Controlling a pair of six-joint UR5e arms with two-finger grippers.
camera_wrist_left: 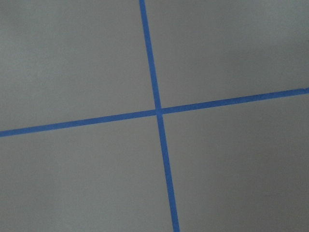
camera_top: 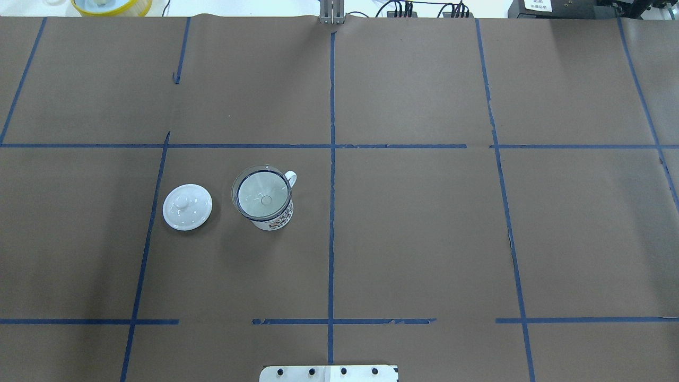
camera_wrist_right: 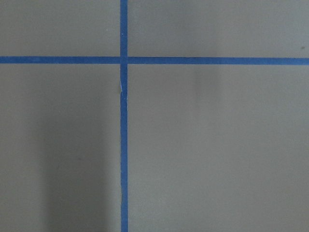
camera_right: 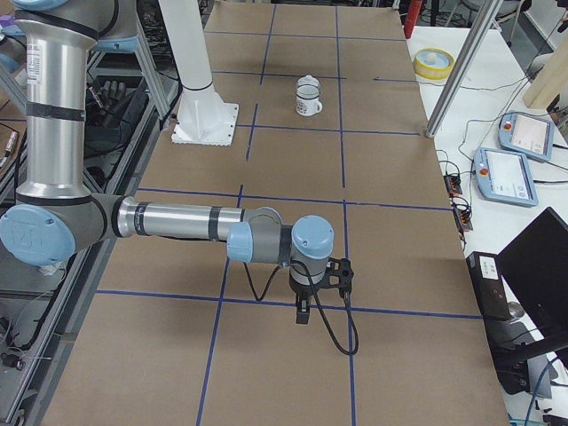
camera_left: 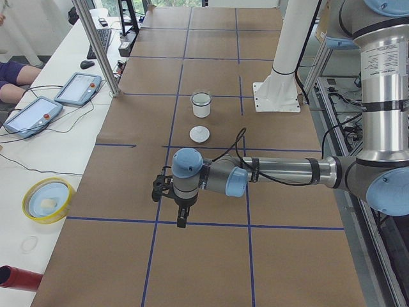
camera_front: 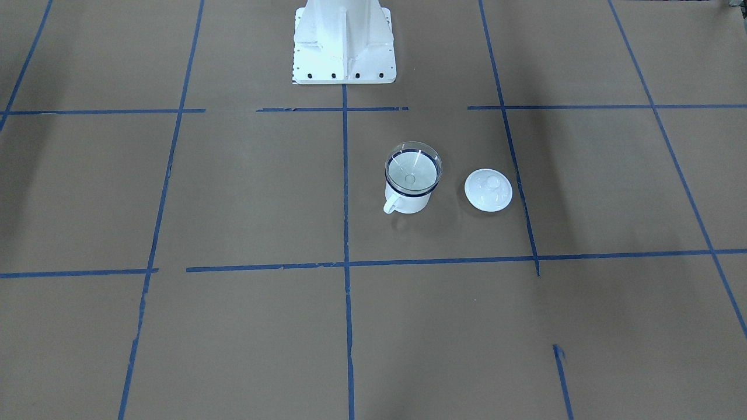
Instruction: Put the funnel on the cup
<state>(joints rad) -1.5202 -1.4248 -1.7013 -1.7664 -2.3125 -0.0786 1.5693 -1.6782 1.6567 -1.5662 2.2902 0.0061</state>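
Observation:
The clear funnel (camera_front: 412,169) sits upright in the mouth of the white mug (camera_front: 408,202), its rim standing above the mug's dark blue rim. In the overhead view the funnel (camera_top: 261,193) covers the cup (camera_top: 277,220) left of the table's middle line. No gripper is near them. My left gripper (camera_left: 181,220) hangs over the table far from the cup (camera_left: 201,104), seen only in the left side view. My right gripper (camera_right: 303,315) hangs far from the cup (camera_right: 308,98), seen only in the right side view. I cannot tell whether either is open or shut.
A round white knobbed lid (camera_front: 488,189) lies on the table beside the mug, also in the overhead view (camera_top: 187,207). A white post (camera_front: 344,46) stands at the table edge. A yellow bowl (camera_left: 46,199) and tablets (camera_left: 32,114) lie beyond the operators' edge.

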